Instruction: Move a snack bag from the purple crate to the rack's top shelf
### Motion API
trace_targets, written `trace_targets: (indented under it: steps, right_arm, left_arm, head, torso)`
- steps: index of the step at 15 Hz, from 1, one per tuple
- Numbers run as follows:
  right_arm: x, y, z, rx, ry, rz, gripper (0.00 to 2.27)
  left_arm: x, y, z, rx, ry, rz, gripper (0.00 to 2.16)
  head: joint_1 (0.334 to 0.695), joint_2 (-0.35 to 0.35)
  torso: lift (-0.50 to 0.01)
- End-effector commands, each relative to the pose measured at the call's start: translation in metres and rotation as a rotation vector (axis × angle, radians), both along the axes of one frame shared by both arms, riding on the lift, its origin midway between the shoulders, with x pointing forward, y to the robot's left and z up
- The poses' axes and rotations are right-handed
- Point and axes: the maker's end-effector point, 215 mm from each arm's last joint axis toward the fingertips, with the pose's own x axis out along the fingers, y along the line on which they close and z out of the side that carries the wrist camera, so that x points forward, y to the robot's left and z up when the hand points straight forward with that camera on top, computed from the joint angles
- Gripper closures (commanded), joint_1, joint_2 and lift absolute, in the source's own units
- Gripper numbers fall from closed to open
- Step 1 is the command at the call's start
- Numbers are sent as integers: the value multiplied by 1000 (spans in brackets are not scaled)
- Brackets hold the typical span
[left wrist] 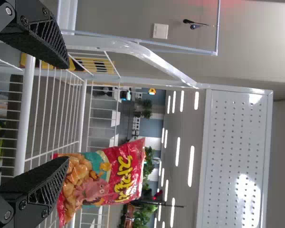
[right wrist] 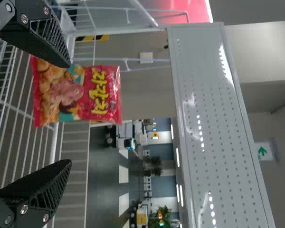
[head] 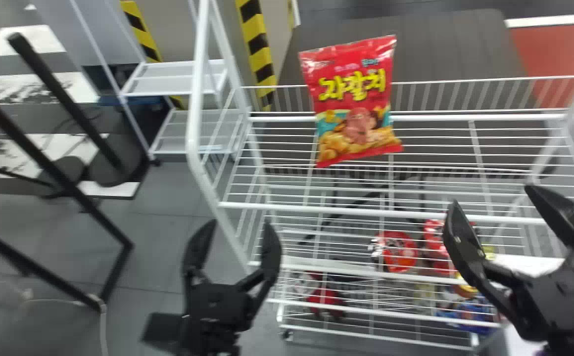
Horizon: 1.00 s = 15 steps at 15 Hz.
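White rack [head: 195,106] ahead, and I'm at its front with the left gripper [head: 240,224] and right gripper [head: 493,196], fingers apart on both, nothing between them. Snack bag [head: 356,101] stands upright on the top shelf [head: 326,210], beyond both, sideways between them; backing straight out should clear it.

Head view from high behind the fingers [head: 461,242], facing down on the rack [head: 194,118], wrist views close behind their own fingers, facing level, sharing the snack bag [head: 349,99] beyond.
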Motion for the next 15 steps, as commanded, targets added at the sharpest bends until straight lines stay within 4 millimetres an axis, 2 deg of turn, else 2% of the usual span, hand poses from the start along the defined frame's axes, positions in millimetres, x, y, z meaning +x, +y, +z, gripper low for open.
trace_targets:
  steps: [1, 4, 6, 8, 9, 10, 12, 13, 15]
  right_arm:
    - [-21, -40, -11, -34, 1, -58, 130]
    - [-29, -75, -42, -74, 17, -114, 174]
    - [-32, -100, -55, -83, 13, -169, 188]
    - [-40, -122, -69, -91, 10, -209, 188]
    - [-45, -128, -75, -99, 11, -216, 188]
    - [-52, -133, -79, -97, -6, -219, 188]
    - [-62, -146, -87, -102, -17, -232, 188]
    - [-64, -152, -90, -107, -18, -237, 188]
    - [-66, -160, -87, -95, -45, -245, 188]
  left_arm:
    - [-3, -2, 13, -12, 12, 7, 147]
    - [-3, -7, 33, -29, 11, 15, 140]
    - [6, -24, 14, -29, 112, -10, 144]
    - [13, -55, 9, -29, 156, -51, 144]
    - [17, -66, 17, -25, 143, -34, 144]
    - [26, -87, 24, 0, 138, -11, 147]
    - [46, -126, 16, 42, 202, -18, 147]
    - [56, -139, 18, 34, 215, -25, 144]
    - [75, -151, 18, 53, 237, -2, 144]
  head:
    - [695, 126]
    - [695, 42]
    - [695, 6]
    - [695, -42]
    - [695, -105]
    - [695, -137]
    - [695, -187]
    - [695, -224]
    - [695, -307]
  torso:
    - [0]
    - [0]
    - [0]
    - [0]
    - [0]
    - [0]
    - [0]
    - [0]
    - [0]
